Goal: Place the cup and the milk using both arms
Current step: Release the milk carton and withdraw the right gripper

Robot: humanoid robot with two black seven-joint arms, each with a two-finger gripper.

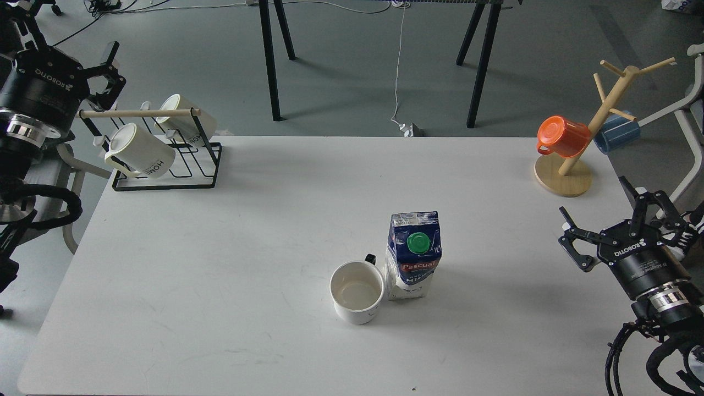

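The cup point(357, 292) and milk point(413, 256) stand touching at table centre, the milk on the right. My right gripper point(602, 228), open and empty, is nearer the milk. My left gripper point(104, 71), also open and empty, is far left.

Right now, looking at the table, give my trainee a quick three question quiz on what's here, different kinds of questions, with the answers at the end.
1. True or false: the white ceramic mug with the black handle lies on its side.
2. Multiple choice: the blue and white gable-top milk carton with the green cap stands (A) just right of the mug, (B) on the black wire mug rack, (C) under the wooden mug tree.
3. Fill in: the orange plastic cup hangs on the ____.

Key
1. False: it stands upright, mouth up.
2. A.
3. Wooden mug tree, at the table's far right corner.

Neither the left hand nor the right hand holds anything; both are open.
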